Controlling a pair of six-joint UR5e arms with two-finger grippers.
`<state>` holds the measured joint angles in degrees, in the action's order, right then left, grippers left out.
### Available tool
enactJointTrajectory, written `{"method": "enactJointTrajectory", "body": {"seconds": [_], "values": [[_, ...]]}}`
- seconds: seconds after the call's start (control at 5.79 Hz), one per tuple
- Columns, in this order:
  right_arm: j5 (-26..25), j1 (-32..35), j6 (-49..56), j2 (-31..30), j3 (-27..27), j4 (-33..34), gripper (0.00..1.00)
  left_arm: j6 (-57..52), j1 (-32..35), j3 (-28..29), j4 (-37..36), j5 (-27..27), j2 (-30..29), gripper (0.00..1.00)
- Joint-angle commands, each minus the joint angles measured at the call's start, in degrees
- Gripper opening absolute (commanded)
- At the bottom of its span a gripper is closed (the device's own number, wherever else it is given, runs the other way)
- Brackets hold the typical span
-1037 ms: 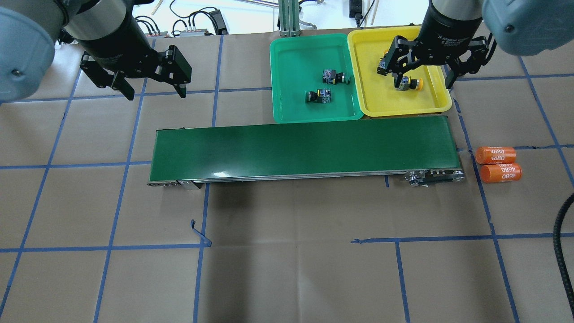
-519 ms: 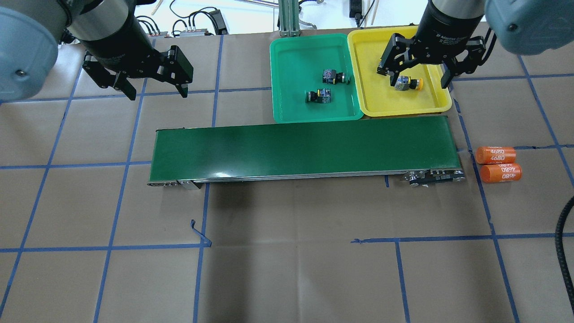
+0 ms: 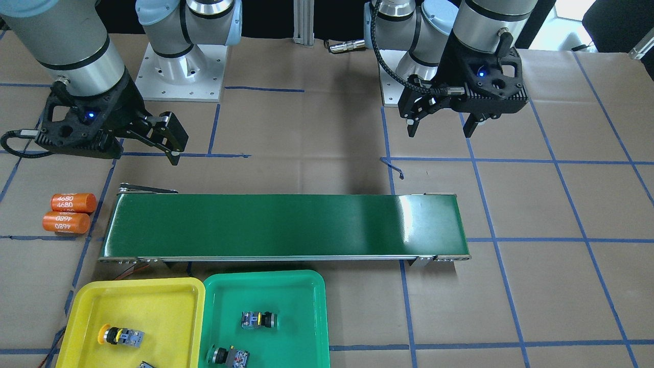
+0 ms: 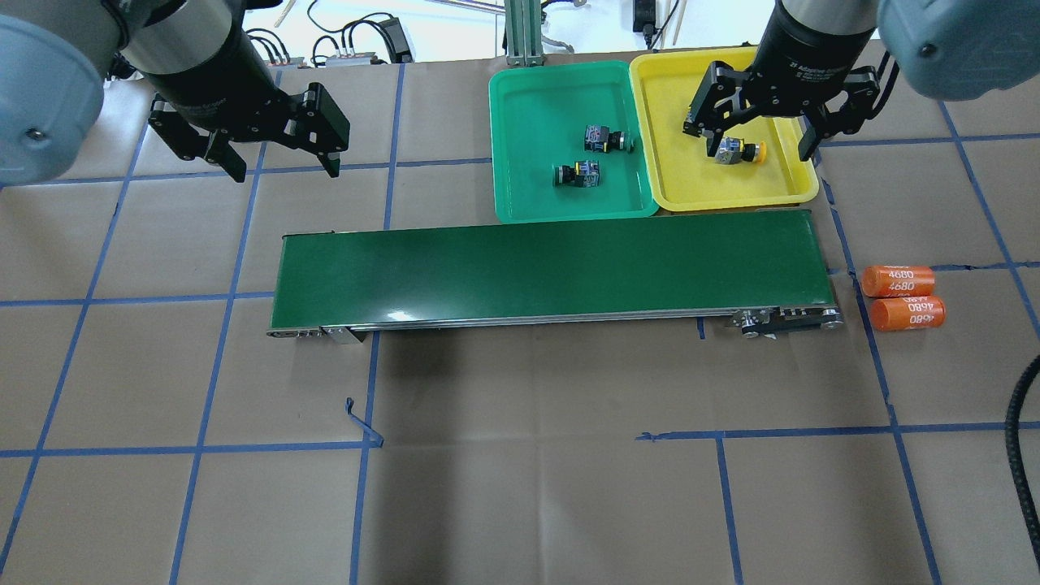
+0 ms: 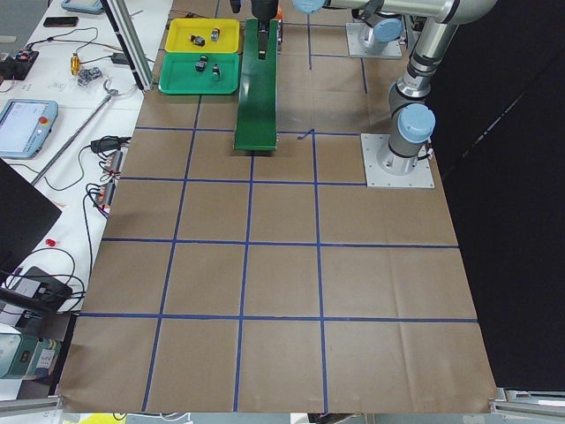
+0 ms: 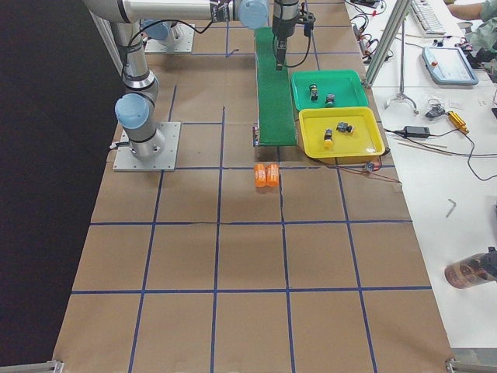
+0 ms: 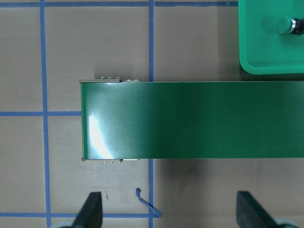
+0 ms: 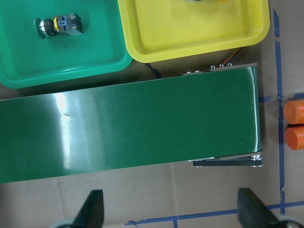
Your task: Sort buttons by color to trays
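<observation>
Two green buttons (image 4: 608, 138) (image 4: 577, 174) lie in the green tray (image 4: 536, 106). One yellow button (image 4: 741, 151) lies in the yellow tray (image 4: 691, 183). A second button (image 6: 342, 127) lies in that tray too, mostly hidden behind my right gripper in the overhead view. My right gripper (image 4: 756, 142) is open and empty, raised high, and overlaps the yellow tray in the overhead view. Its wrist view looks down on the belt's right end, fingertips wide apart (image 8: 171, 213). My left gripper (image 4: 284, 166) is open and empty, raised near the belt's left end.
A long dark green conveyor belt (image 4: 552, 264) lies across the table in front of both trays. Two orange cylinders printed "4680" (image 4: 898, 281) lie right of the belt. A black cable (image 4: 1016, 439) hangs at the right edge.
My right gripper has barely moved. The left gripper has barely moved. Both stay open.
</observation>
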<state>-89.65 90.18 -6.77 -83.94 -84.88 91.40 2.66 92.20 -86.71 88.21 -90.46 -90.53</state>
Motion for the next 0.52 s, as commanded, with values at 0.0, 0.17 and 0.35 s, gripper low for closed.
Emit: {"method": "enactJointTrajectory", "body": {"seconds": [0.0, 0.17, 0.35], "values": [[-0.08, 0.0, 0.0, 0.0, -0.11, 0.01, 1.0, 0.06, 0.0, -0.21, -0.06, -0.07, 0.09, 0.99], [-0.17, 0.0, 0.0, 0.09, -0.2, 0.09, 1.0, 0.58, 0.0, -0.47, -1.54, 0.11, -0.34, 0.99], [-0.26, 0.0, 0.09, 0.09, -0.29, 0.18, 1.0, 0.59, 0.09, -0.73, -1.73, 0.11, -0.17, 0.99]]}}
